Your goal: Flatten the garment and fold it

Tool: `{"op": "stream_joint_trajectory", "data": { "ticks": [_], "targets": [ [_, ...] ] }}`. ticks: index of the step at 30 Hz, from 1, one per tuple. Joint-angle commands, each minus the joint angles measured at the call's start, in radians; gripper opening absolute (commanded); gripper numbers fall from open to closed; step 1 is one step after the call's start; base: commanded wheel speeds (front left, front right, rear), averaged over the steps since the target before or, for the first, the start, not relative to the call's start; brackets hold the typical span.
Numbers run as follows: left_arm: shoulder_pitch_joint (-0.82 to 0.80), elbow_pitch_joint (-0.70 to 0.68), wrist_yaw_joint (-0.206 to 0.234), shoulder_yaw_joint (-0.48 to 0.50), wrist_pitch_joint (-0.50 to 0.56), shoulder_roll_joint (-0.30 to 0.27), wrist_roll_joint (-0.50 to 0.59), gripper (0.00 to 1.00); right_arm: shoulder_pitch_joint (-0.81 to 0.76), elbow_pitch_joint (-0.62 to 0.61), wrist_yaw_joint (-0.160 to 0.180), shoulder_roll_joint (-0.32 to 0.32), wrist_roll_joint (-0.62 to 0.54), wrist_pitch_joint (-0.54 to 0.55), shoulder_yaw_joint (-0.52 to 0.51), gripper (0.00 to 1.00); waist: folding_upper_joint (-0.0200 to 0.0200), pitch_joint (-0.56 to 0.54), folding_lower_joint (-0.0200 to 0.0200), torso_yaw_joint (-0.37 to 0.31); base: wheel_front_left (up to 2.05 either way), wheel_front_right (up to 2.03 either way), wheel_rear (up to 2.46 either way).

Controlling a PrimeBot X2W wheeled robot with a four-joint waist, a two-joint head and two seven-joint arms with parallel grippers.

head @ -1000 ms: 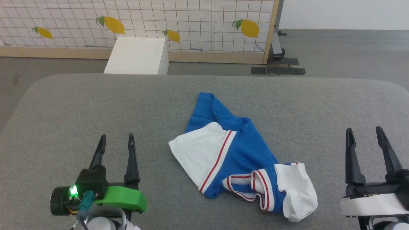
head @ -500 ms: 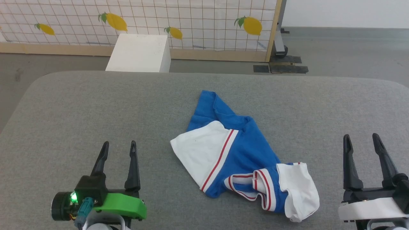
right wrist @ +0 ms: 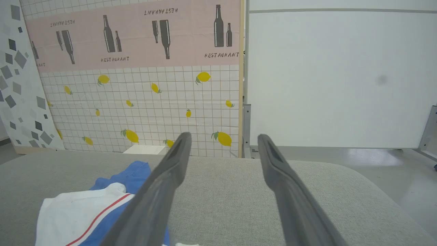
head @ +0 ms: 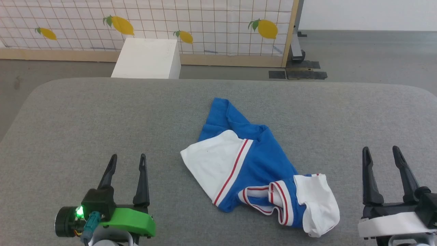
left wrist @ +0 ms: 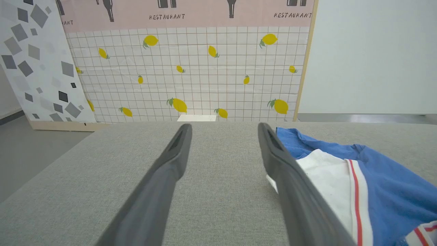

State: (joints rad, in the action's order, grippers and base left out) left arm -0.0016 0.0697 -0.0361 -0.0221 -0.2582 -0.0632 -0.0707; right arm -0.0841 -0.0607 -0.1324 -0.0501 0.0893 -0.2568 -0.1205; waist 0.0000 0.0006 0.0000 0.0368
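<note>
Grey fabric-covered table, one crumpled garment near its middle.
The one royal-blue shirt, two white sleeves showing, lies bunched; two grippers flank it, well apart from it, left gripper and right gripper, each with its two dark fingers spread wide and holding nothing.

A: Head camera?
B: High up, facing forward and down onto the counter; lemon screen at 12 o'clock.
A: Wrists?
B: Low, close over the counter, looking along own fingers toward the same screen; garment shared, at 4 and 8 o'clock.
</note>
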Motion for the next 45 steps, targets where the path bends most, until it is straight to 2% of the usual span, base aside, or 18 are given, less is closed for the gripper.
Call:
{"op": "stream_joint_trajectory", "data": {
  "ticks": [1, 8, 12, 16, 25, 26, 32, 38, 42, 43, 44, 45],
  "targets": [
    [-0.01, 0.003, -0.008, 0.005, -0.004, 0.004, 0.02, 1.0, -0.008, 0.003, 0.002, 0.0, 0.007, -0.005, 0.002, 1.0, 0.0, 0.0, 0.0, -0.001, 0.0, 0.0, 0.0],
    [-0.166, 0.05, -0.057, -0.02, -0.004, -0.043, 0.036, 1.0, 0.002, 0.005, 0.002, 0.0, 0.004, -0.005, 0.006, 1.0, 0.0, 0.005, 0.0, -0.002, 0.0, 0.0, 0.0],
    [-0.308, 0.17, -0.085, -0.091, 0.003, -0.107, 0.042, 1.0, 0.005, 0.006, 0.002, 0.0, 0.001, -0.005, 0.008, 1.0, 0.0, 0.005, 0.0, -0.003, 0.0, 0.0, 0.0],
    [-0.467, 0.292, -0.093, -0.209, 0.123, -0.156, -0.012, 1.0, 0.008, 0.005, 0.002, 0.0, 0.0, -0.005, 0.009, 1.0, 0.0, 0.013, 0.0, -0.007, 0.0, 0.0, 0.0],
    [-0.754, 0.404, -0.094, -0.677, 0.516, -0.306, -0.385, 1.0, 0.04, 0.004, 0.002, 0.0, 0.003, -0.005, 0.02, 1.0, 0.0, 0.066, 0.0, -0.029, 0.0, 0.0, 0.0],
    [-0.829, 0.409, -0.094, -0.816, 0.653, -0.351, -0.524, 1.0, 0.059, 0.003, 0.002, 0.0, 0.003, -0.005, 0.027, 1.0, 0.0, 0.09, 0.0, -0.045, 0.0, 0.0, 0.0],
    [-0.942, 0.399, -0.094, -1.028, 0.847, -0.436, -0.729, 1.0, 0.084, 0.003, 0.002, 0.0, 0.005, -0.005, 0.028, 1.0, 0.0, 0.133, 0.0, -0.079, 0.0, 0.0, 0.0],
    [-1.011, 0.407, -0.094, -1.174, 0.927, -0.469, -0.853, 1.0, 0.111, 0.001, 0.002, 0.0, 0.009, -0.005, 0.031, 1.0, 0.0, 0.179, 0.0, -0.107, 0.0, 0.0, 0.0],
    [-1.034, 0.419, -0.094, -1.23, 0.961, -0.476, -0.882, 1.0, 0.129, 0.0, 0.002, 0.0, 0.013, -0.005, 0.035, 1.0, 0.0, 0.206, 0.0, -0.124, 0.0, 0.0, 0.0],
    [-1.036, 0.42, -0.094, -1.237, 0.968, -0.478, -0.886, 0.98, 0.133, -0.001, 0.002, 0.0, 0.013, -0.005, 0.035, 1.0, 0.0, 0.211, 0.0, -0.127, 0.0, 0.0, 0.0],
    [-1.037, 0.42, -0.094, -1.243, 0.976, -0.479, -0.891, 0.0, 0.136, -0.001, 0.002, 0.0, 0.014, -0.005, 0.034, 1.0, 0.0, 0.216, 0.0, -0.129, 0.0, 0.0, 0.0],
    [-1.037, 0.417, -0.094, -1.247, 0.981, -0.481, -0.894, 0.0, 0.138, -0.001, 0.002, 0.0, 0.014, -0.005, 0.032, 1.0, 0.0, 0.219, 0.0, -0.13, 0.0, 0.0, 0.0]
  ]
}}
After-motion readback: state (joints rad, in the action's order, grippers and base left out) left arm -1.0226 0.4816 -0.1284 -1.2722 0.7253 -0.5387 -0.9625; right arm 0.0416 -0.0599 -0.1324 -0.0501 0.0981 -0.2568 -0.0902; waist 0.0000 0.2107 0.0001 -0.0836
